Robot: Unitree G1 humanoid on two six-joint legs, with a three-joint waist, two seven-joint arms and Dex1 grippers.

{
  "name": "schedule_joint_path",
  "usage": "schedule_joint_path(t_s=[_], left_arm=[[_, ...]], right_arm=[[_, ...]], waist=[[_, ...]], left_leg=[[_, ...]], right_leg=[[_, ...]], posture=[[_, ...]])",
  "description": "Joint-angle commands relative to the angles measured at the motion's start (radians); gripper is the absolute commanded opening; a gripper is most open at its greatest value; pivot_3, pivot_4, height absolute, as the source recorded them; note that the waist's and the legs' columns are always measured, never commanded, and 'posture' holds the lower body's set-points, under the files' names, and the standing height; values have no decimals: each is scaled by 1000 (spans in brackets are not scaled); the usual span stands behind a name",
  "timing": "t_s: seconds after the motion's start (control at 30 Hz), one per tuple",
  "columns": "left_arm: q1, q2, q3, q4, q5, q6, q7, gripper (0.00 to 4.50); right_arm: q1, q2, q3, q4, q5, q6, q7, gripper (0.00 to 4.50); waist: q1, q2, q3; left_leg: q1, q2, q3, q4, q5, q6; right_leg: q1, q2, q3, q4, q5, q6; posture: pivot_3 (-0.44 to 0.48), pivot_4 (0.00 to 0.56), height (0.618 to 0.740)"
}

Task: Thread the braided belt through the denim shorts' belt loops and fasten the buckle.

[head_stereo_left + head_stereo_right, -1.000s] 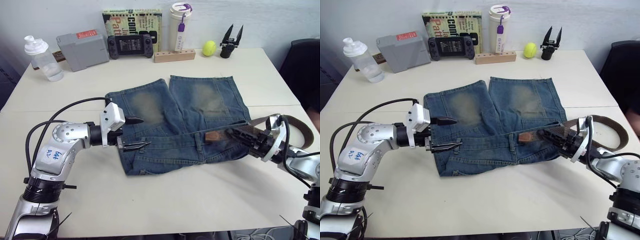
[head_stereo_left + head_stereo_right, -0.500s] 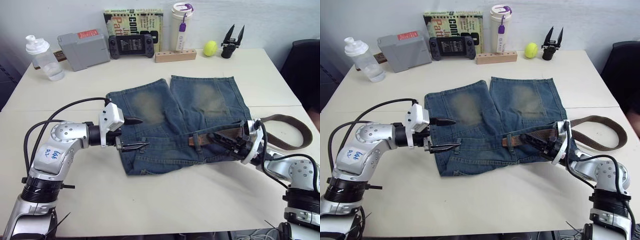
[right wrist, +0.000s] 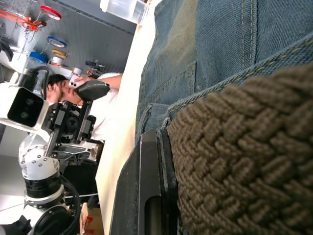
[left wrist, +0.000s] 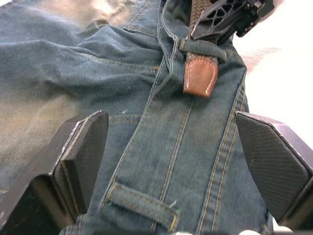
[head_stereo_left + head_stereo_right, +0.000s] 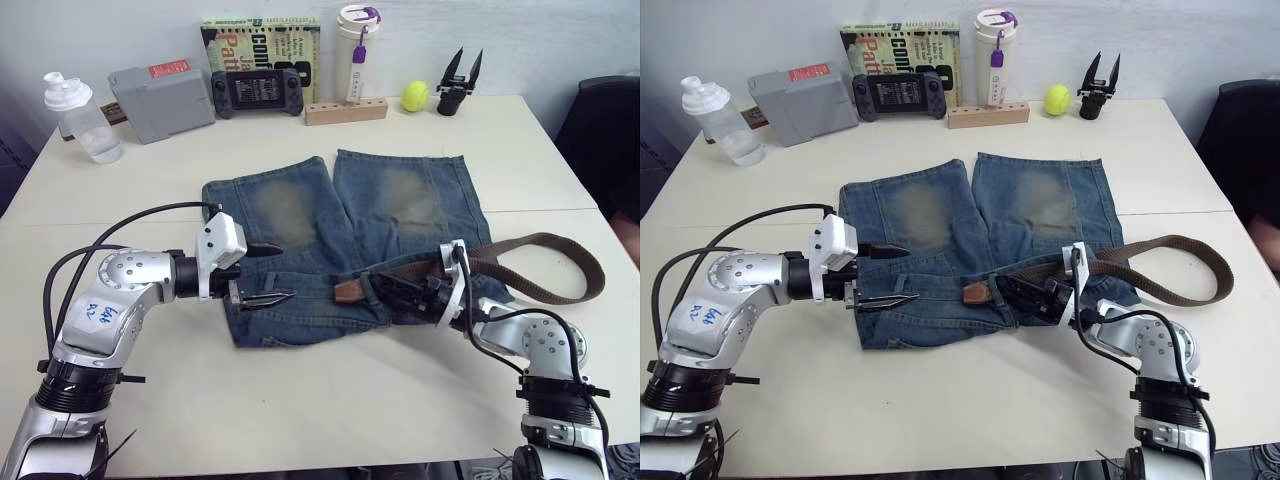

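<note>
The denim shorts [image 5: 340, 225] lie flat mid-table, waistband toward me. The braided belt [image 5: 560, 260] curves in a loop off their right side and runs left along the waistband. Its tan tip [image 4: 199, 73] pokes out from under one of the belt loops [image 4: 202, 47]; another loop [image 4: 142, 208] lies further along. My right gripper [image 5: 380, 290] is shut on the belt [image 3: 244, 161] just behind that loop. At the waistband's left end my left gripper [image 5: 285, 271] stands open, fingers [image 4: 83, 147] either side of the band. The buckle is hidden.
Along the table's far edge stand a clear bottle [image 5: 80, 115], a grey box [image 5: 160, 88], a game controller [image 5: 250, 90], a book, a white tumbler [image 5: 360, 40], a tennis ball [image 5: 415, 96] and a spare black gripper [image 5: 455, 85]. A dark chair [image 5: 605, 130] stands at the right.
My right gripper has slid left along the waistband, carrying the belt tip under a loop and dragging the trailing strap after it. The left gripper has hardly moved.
</note>
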Motion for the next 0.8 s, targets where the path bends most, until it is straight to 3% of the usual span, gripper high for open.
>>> schedule_joint_path(t_s=[0.03,0.1,0.23,0.3,0.47,0.7,0.8], left_arm=[[-6,2,2,-27,-6,-10,-8,4500],[-16,-3,-10,-15,1,-21,-16,4500],[-40,-8,-50,17,33,-65,-46,4500],[-52,-7,-72,34,52,-100,-66,4500],[-98,-26,-110,102,97,-203,-116,4500],[-157,-88,-150,198,135,-339,-173,4500],[-186,-115,-174,246,173,-424,-188,4500]], right_arm=[[22,22,-27,3,25,14,-67,887],[27,24,-54,-10,67,27,-89,1537],[63,-20,-96,-104,160,50,-140,3588],[101,-67,-113,-174,224,71,-151,4404],[213,-222,-129,-306,241,59,-104,4469],[324,-454,-105,-495,-15,-117,79,4469],[403,-643,-50,-594,-313,-322,200,4469]], waist=[[1,0,0],[1,0,0],[5,0,0],[8,0,0],[8,0,0],[8,1,1],[12,4,2]], left_leg=[[0,0,0,0,0,0],[0,0,0,0,0,0],[0,0,0,0,0,0],[0,0,0,0,0,0],[-1,-1,0,0,0,0],[-1,0,0,-1,0,0],[-1,0,0,0,0,1]], right_leg=[[0,0,0,0,0,0],[0,0,0,0,0,0],[0,0,0,0,0,0],[0,-1,0,0,0,0],[0,-1,0,-6,0,0],[0,-1,0,-6,0,0],[0,-1,-1,-6,0,0]], posture=[[0,150,696],[0,150,696],[0,150,696],[0,150,696],[0,150,696],[0,150,696],[0,150,696]])
